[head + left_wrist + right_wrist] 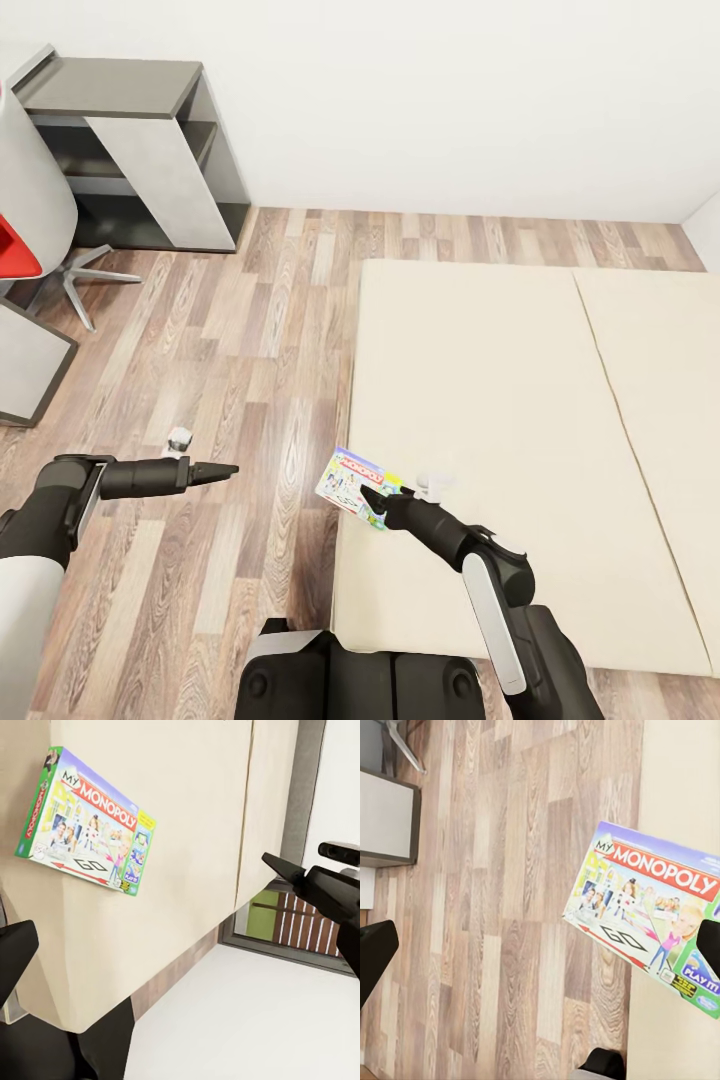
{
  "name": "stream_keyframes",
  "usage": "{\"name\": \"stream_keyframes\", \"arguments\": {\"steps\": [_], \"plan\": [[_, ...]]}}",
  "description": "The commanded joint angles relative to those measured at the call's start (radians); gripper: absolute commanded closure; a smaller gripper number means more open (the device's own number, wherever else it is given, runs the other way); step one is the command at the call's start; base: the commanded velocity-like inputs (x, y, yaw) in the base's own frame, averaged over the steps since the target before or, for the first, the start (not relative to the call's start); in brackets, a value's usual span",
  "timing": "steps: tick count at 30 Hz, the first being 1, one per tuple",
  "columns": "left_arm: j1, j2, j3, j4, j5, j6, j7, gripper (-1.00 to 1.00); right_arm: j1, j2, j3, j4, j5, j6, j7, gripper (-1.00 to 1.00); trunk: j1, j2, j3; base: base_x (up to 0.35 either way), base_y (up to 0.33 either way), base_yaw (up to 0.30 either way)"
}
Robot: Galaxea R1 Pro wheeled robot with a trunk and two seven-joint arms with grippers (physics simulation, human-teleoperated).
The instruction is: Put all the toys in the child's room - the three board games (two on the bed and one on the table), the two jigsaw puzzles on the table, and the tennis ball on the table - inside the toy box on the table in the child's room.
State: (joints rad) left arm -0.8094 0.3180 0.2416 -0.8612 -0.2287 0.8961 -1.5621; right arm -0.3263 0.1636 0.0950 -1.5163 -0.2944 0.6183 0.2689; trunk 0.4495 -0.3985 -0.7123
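A pale blue-white "My Monopoly" board game lies at the near left edge of the beige bed, overhanging the wood floor. My right gripper is open, one finger at the box's near corner and the other out over the floor. My left gripper is open over the floor, left of the box, holding nothing. The table's dark grey side unit stands at the far left. The toy box, jigsaw puzzles and tennis ball are out of view.
A chair with a red seat and a star base stands beside a grey panel at the left. A small white camera mount sits on my left wrist, another on my right. My base touches the bed's corner.
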Motion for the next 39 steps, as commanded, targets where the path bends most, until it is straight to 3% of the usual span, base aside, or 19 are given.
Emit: {"name": "stream_keyframes", "arguments": {"steps": [1, 39], "plan": [[-0.001, 0.000, 0.002, -0.001, -0.010, 0.010, -0.009, -1.00, 0.000, 0.001, -0.002, -0.001, -0.003, 0.006, 0.001, -1.00, 0.001, -0.002, -0.001, 0.000, 0.000, 0.000], [-0.001, 0.003, 0.004, -0.001, -0.009, 0.010, -0.009, -1.00, 0.000, 0.001, 0.000, -0.002, -0.003, 0.005, 0.001, -1.00, 0.001, -0.002, 0.018, 0.000, 0.012, -0.006]]}}
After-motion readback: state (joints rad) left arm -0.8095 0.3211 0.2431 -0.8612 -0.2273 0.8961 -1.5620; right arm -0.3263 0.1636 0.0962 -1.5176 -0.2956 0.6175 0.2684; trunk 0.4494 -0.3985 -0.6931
